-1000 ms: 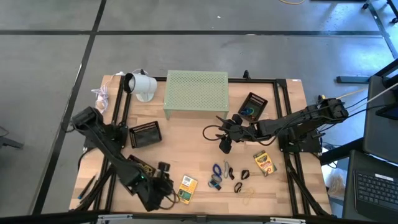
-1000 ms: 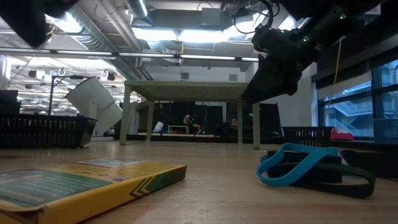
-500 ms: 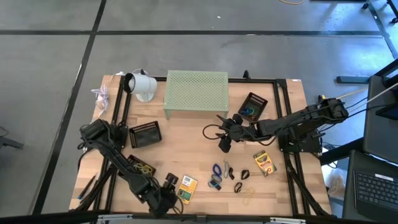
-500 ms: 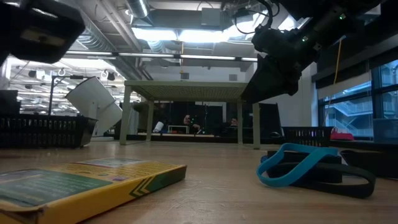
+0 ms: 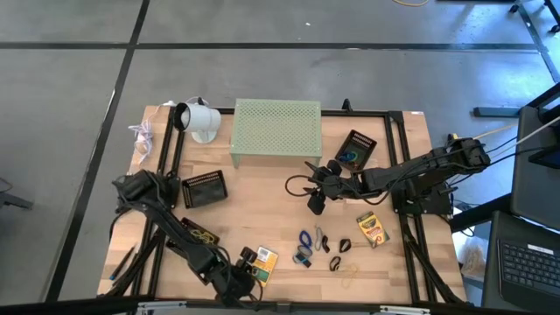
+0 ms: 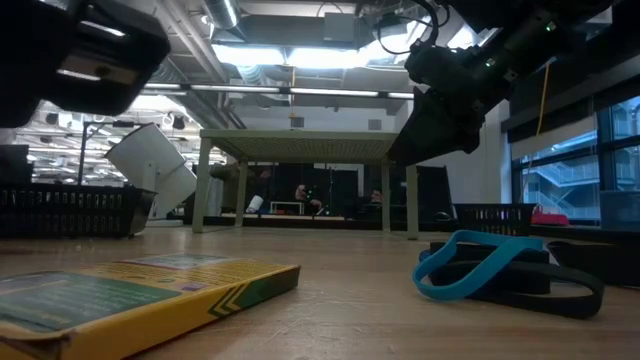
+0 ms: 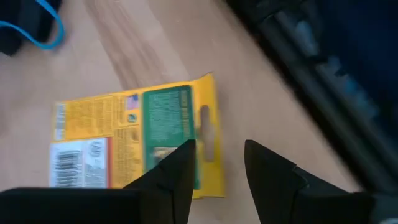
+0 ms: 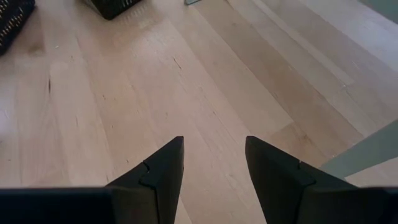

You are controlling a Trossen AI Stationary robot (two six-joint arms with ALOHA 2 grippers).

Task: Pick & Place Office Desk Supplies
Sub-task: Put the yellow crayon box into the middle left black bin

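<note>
Yellow-green card box (image 7: 134, 140) flat beside mesh tray (image 5: 203, 188)

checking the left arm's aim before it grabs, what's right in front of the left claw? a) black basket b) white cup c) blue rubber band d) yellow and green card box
d: the left wrist view shows the left claw, jaws apart, poised over the yellow and green card box, with nothing between them yet.
</note>
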